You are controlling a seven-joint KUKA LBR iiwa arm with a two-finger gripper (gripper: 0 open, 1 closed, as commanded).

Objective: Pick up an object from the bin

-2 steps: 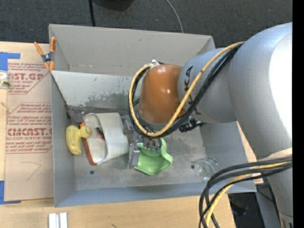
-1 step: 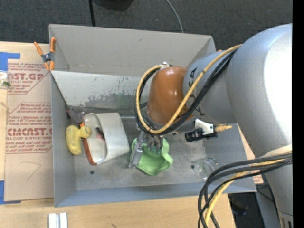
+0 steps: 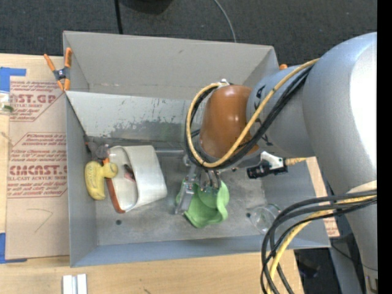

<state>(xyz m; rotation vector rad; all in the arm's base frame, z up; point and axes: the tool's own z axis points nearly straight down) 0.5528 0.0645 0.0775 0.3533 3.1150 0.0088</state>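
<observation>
Jaws, gap impossible to tell, meet a crumpled, floppy green cloth (image 3: 209, 211) in the grey metal bin (image 3: 153, 112).

It looks like a robotics lab bench from here. A bulky silver-grey industrial robot arm (image 3: 343, 121), strung with looped yellow and black cables (image 3: 192, 118), leans over a grey sheet-metal bin (image 3: 153, 60). The bin sits on a pale wooden tabletop (image 3: 184, 271), with a yellow rubber duck (image 3: 97, 179) against its left wall.
</observation>
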